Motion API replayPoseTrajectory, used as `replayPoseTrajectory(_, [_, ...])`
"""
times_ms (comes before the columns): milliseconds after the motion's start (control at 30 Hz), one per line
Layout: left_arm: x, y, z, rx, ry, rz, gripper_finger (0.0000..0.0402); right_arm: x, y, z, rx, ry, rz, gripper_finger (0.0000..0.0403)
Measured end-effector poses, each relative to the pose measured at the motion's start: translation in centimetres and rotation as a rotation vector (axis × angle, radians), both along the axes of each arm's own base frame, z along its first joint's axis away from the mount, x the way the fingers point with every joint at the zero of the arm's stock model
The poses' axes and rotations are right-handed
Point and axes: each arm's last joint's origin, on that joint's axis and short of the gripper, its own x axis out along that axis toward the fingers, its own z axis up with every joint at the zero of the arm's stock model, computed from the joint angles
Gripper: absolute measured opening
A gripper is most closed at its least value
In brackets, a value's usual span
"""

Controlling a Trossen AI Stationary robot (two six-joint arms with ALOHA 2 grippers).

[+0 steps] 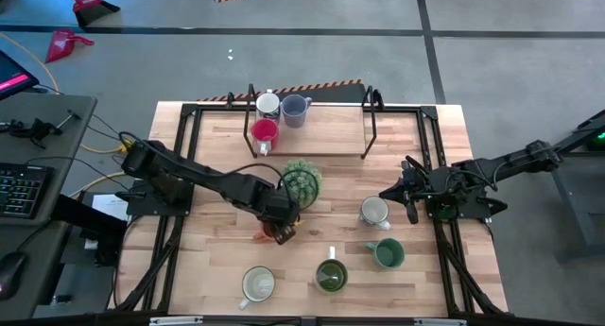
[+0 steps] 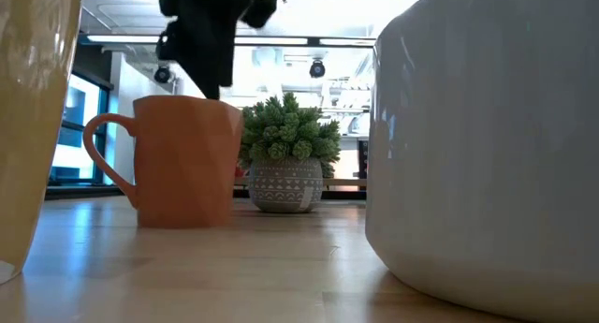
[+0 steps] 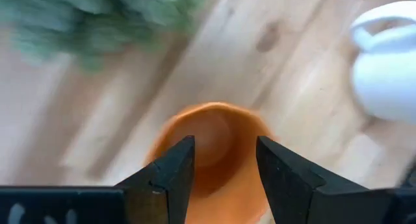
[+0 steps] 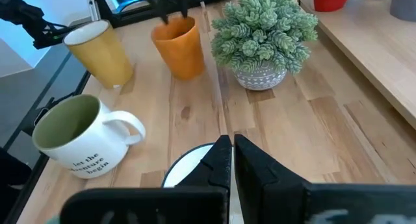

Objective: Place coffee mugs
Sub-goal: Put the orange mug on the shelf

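Three ceramic mugs (white [image 1: 267, 104], grey-blue [image 1: 295, 110], red [image 1: 266, 132]) already on raised wooden shelf [image 1: 331, 128]. Left gripper [image 3: 224, 165] part-open, hovering above orange mug [image 3: 211, 136] by spiky green plant [image 1: 302, 181], mid-desk [image 1: 217, 222]. Right gripper [image 4: 230, 152] closed, empty, near white mug [image 1: 374, 212].

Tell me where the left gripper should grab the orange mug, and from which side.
Grip the rim wall from above. The orange mug stands upright, mouth open, and the left gripper hovers over it, fingers open. Put one finger inside, one outside, away from the handle and the plant close by.
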Motion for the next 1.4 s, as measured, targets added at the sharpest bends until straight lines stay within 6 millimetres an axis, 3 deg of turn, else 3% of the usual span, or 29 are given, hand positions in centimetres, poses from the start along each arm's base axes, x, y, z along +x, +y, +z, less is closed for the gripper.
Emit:
replayPoseTrajectory(200, [-1.3, 0.8, 1.3, 0.086, 0.143, 0.004, 0.0154, 0.0, 0.0, 0.0, 0.009, 0.001, -0.004, 0.0])
replayPoseTrajectory(867, [-2.3, 0.9, -2.0, 0.063, 0.236, -0.014, 0.0154, 0.0, 0.0, 0.0, 0.03, 0.002, 0.0, 0.0])
replayPoseTrajectory(1100, [-1.6, 0.8, -2.5, 0.057, 0.183, -0.03, 0.0154, 0.0, 0.0, 0.0, 0.03, 0.002, 0.0, 0.0])
replayPoseTrajectory(1400, [-0.4, 0.5, -5.0, 0.076, 0.22, -0.072, 0.0154, 0.0, 0.0, 0.0, 0.03, 0.002, 0.0, 0.0])
